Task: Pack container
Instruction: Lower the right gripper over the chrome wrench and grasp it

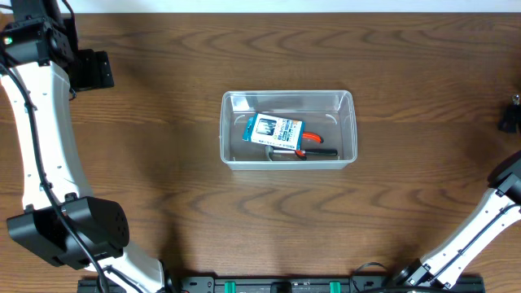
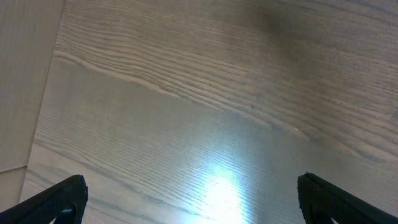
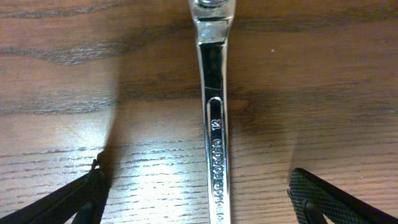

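One clear, round-cornered plastic tub is pictured holding one blue-and-white box, one red-handled tool. One chrome wrench is straddled by right gripper, spread wide like left gripper.

Looking down from my right wrist, I read a stamped "12" on the shiny metal wrench, set inside a long oval recess in the middle of its handle. Nearer to me on the same handle, small letters run lengthwise and seem to spell "DROP FORGED", though glare blurs some of them and I cannot vouch for every letter. From overhead, the blue-and-white box lying in the container carries printing on its face, all of it too small for me to read.
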You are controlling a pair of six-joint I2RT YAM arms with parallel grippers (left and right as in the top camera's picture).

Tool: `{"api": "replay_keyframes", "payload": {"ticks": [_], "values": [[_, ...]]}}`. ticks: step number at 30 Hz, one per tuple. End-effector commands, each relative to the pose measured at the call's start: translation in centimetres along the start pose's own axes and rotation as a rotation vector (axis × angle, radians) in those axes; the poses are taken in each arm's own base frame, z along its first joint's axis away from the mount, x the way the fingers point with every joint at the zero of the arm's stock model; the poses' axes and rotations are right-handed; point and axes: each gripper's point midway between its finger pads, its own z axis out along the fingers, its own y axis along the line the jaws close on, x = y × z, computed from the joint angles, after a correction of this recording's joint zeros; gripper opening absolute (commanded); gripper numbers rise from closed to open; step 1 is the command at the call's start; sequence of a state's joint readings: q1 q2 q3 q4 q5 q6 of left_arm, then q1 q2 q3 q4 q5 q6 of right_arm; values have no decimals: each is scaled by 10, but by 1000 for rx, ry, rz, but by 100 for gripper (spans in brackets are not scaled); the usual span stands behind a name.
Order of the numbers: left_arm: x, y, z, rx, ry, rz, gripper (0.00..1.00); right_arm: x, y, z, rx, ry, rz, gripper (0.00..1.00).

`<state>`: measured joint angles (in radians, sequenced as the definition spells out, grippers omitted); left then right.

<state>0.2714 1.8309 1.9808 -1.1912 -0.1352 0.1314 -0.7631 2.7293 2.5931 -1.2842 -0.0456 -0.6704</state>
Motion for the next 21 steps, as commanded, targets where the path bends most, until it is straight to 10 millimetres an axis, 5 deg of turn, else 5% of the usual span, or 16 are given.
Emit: {"api": "replay_keyframes", "payload": {"ticks": [1, 8, 13, 19, 21], "values": [[-1, 3, -3, -10, -7, 1, 98, 1, -6, 4, 7, -2, -8, 90], [-1, 3, -3, -10, -7, 1, 98, 1, -6, 4, 8, -2, -7, 66], [-1, 3, -3, -10, -7, 1, 98, 1, -6, 4, 9, -3, 3, 38], [-1, 3, -3, -10, -7, 1, 98, 1, -6, 4, 9, -3, 19, 36], [-1, 3, -3, -10, -7, 1, 98, 1, -6, 4, 9, -3, 30, 28]]}}
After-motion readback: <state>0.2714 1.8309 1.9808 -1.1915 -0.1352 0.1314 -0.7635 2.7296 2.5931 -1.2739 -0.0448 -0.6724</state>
